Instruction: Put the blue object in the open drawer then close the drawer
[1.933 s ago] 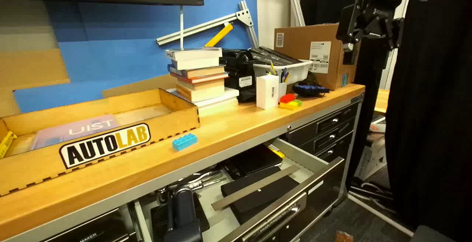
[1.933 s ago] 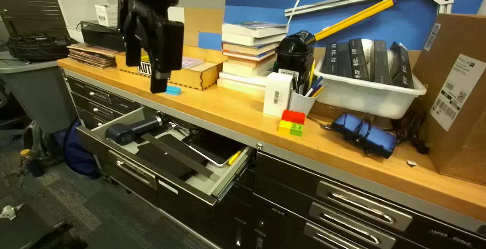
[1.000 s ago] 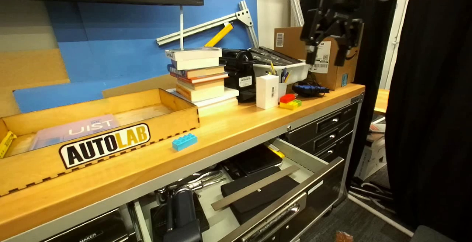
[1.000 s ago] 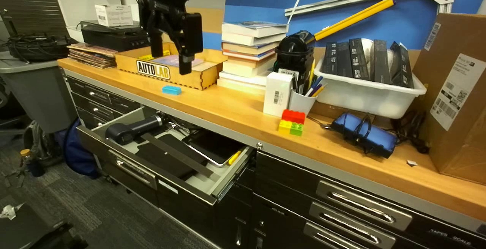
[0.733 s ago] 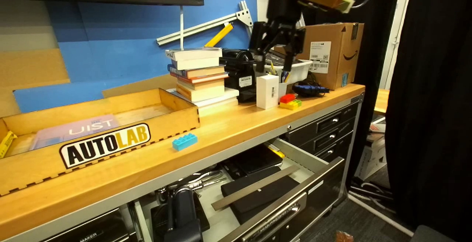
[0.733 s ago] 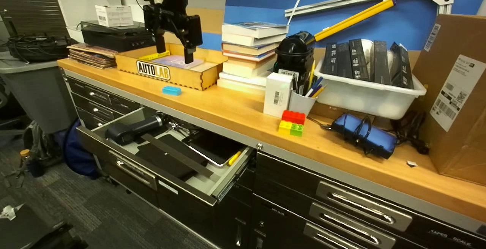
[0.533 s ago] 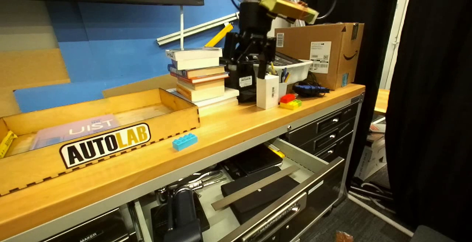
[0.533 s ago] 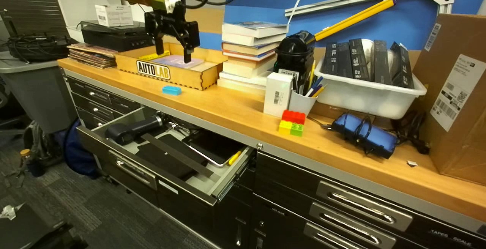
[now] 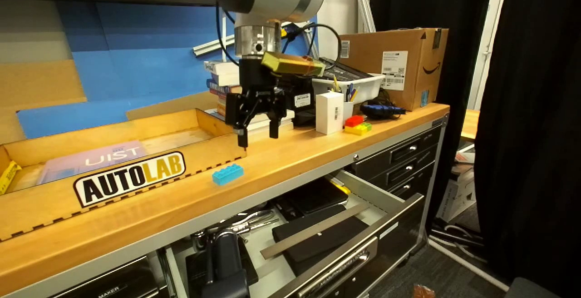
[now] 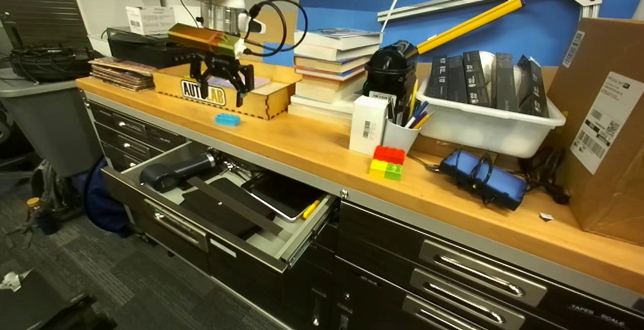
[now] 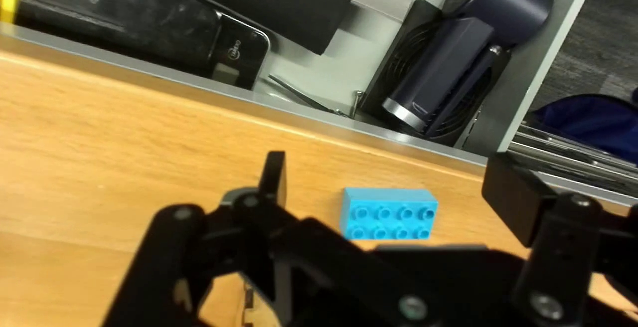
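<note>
My gripper (image 9: pixel 258 136) hangs over the desk (image 10: pixel 302 144) with its jaws spread wide, and in my wrist view I see the blue block (image 11: pixel 389 215) framed between them, studs up. Both exterior views show me that block resting on the desk below the jaws and apart from them, just on the near side of the wooden tray (image 9: pixel 209 158), towards its right end. The drawer (image 10: pixel 246 257) stands open below the desk's near edge, with a dark hair-dryer-shaped tool (image 10: pixel 178 169) lying at its left and a yellow object (image 10: pixel 311 209) by its right wall.
</note>
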Available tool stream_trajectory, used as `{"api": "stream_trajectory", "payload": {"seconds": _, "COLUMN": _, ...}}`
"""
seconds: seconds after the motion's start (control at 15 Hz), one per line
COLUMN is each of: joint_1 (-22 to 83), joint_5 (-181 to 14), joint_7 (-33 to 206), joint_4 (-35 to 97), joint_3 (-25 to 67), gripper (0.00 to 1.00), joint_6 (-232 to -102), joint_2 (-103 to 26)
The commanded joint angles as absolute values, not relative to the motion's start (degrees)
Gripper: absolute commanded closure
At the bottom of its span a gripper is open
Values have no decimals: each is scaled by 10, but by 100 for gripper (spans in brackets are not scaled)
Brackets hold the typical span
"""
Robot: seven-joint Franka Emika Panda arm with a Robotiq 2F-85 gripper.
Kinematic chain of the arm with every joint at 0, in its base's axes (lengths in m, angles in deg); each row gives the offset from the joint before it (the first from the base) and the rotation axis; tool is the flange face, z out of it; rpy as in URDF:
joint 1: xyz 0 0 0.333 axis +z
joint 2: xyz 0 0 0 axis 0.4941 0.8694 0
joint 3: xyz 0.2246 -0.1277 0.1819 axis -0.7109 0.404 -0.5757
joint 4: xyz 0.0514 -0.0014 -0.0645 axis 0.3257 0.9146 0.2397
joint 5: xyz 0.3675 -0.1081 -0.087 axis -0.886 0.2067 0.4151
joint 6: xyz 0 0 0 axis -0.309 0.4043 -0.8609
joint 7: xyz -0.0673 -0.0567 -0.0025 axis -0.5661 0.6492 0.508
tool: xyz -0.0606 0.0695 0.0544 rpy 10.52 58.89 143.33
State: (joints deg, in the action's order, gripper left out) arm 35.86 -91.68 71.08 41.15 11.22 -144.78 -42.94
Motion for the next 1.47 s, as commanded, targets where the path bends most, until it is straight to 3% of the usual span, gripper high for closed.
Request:
{"api": "stream_trajectory", "payload": {"seconds": 0.0, "joint_1": 374, "joint_5": -903, "joint_7": 712, "joint_4": 382, "joint_3": 94, "gripper": 0, "joint_6": -1461, "joint_2": -396}}
{"api": "stream_trajectory", "payload": {"seconds": 0.8, "joint_1": 435, "joint_5": -754, "joint_7": 811, "joint_4": 405, "joint_3": 93, "gripper": 0, "joint_6": -1658, "joint_2": -349}}
{"api": "stream_trajectory", "payload": {"seconds": 1.4, "joint_1": 441, "joint_5": -697, "joint_7": 870, "joint_4": 398, "joint_3": 114, "gripper": 0, "joint_6": -1665, "joint_2": -329}}
